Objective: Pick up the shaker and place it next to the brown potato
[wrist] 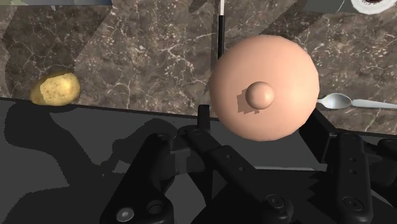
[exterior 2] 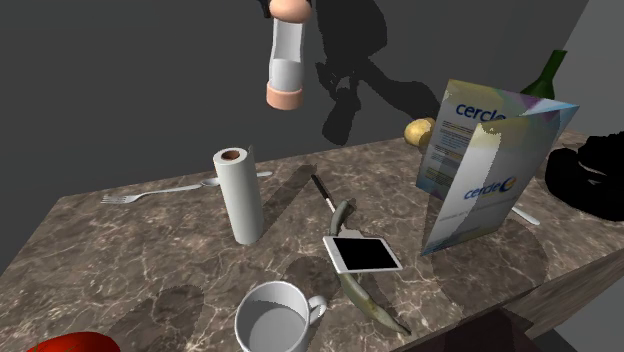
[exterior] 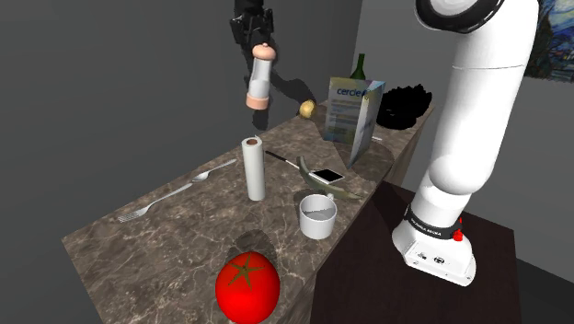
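A: Gripping anything with the hand (exterior: 257,39)?
B: Clasping the shaker (exterior: 260,81) by its rounded cap.
A: Pointing which way?
B: Hanging upright, long axis vertical, cap up, pink base down, high over the worktop's (exterior: 166,241) wall-side edge.
A: Touching the potato (exterior: 307,109)?
B: No, hanging well apart from it, with the potato lying along that same edge.

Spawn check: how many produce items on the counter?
3: tomato at the counter's near end, shoulder view; potato at its far end by the folded brochure; banana under the phone. Brochure may hide more.
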